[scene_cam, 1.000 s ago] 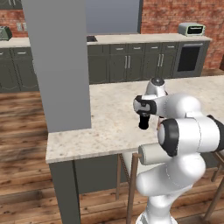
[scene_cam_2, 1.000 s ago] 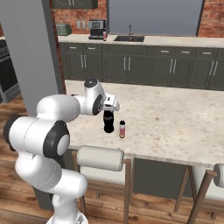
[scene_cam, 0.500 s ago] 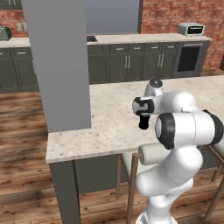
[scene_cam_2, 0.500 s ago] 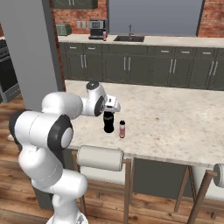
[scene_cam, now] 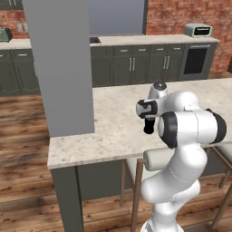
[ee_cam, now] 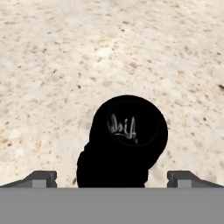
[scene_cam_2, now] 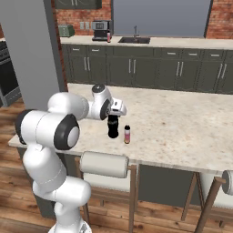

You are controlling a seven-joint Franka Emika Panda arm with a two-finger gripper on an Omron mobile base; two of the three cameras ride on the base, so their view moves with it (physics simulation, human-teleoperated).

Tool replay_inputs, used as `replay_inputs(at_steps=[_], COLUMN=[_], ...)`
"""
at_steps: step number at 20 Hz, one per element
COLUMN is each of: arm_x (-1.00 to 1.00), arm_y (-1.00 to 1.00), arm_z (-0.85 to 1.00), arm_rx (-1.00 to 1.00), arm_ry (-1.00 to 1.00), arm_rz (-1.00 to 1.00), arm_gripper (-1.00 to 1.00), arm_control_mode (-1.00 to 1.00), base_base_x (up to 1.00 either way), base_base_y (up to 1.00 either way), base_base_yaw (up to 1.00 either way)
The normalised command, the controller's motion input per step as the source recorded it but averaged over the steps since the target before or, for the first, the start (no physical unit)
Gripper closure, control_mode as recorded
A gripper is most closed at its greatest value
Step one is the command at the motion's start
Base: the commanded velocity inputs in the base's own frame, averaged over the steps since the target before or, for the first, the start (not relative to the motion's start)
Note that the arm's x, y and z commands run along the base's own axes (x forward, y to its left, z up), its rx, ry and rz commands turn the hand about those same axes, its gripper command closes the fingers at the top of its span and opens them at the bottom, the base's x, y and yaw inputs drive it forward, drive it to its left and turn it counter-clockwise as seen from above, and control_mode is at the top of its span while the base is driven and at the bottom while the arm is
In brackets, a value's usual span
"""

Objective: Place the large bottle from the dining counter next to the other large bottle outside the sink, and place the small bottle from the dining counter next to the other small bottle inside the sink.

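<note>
The large bottle point(scene_cam_2: 113, 128), black and glossy, stands upright on the dining counter point(scene_cam_2: 182, 127) near its front edge. The small bottle point(scene_cam_2: 127, 134), pinkish-red, stands just to its right. My gripper point(scene_cam_2: 113, 117) hangs open right above the black bottle's cap, pointing down. In the hand view the black bottle point(ee_cam: 127, 140) appears from above between my two fingertips point(ee_cam: 41, 178), which stand wide apart and clear of it. From the left base view the black bottle point(scene_cam: 148, 126) shows under the gripper point(scene_cam: 148, 118). The sink point(scene_cam_2: 134, 40) is far back in the wall worktop, with a small pink bottle point(scene_cam_2: 108, 37) to its left.
A wide grey pillar point(scene_cam: 63, 68) rises from the counter's left end. White-cushioned stools point(scene_cam_2: 104, 164) stand under the front edge. Dark cabinets point(scene_cam: 136, 68) line the back wall, with a toaster point(scene_cam: 198, 30) and a coffee machine point(scene_cam_2: 101, 31) on the worktop.
My arm's elbow has swung and the hand has shifted slightly over the black bottle. Both bottles stand where they were, and the jaws are still open.
</note>
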Motion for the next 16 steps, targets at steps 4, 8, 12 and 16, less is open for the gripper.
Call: replay_inputs(at_steps=[4,8,12,16], arm_x=[0.12,0.12,0.11,0.03], arm_y=[-0.01,-0.01,0.00,0.00], arm_z=[0.00,0.00,0.00,0.00], arm_rx=[0.00,0.00,0.00,0.00], arm_ry=[0.00,0.00,0.00,0.00], arm_rz=[0.00,0.00,0.00,0.00], arm_gripper=[-1.00,-1.00,1.00,1.00], arm_control_mode=[-1.00,-1.00,-1.00,-1.00], base_base_x=[0.00,0.00,0.00,0.00], base_base_y=[0.00,0.00,0.00,0.00], base_base_yaw=[0.00,0.00,0.00,0.00])
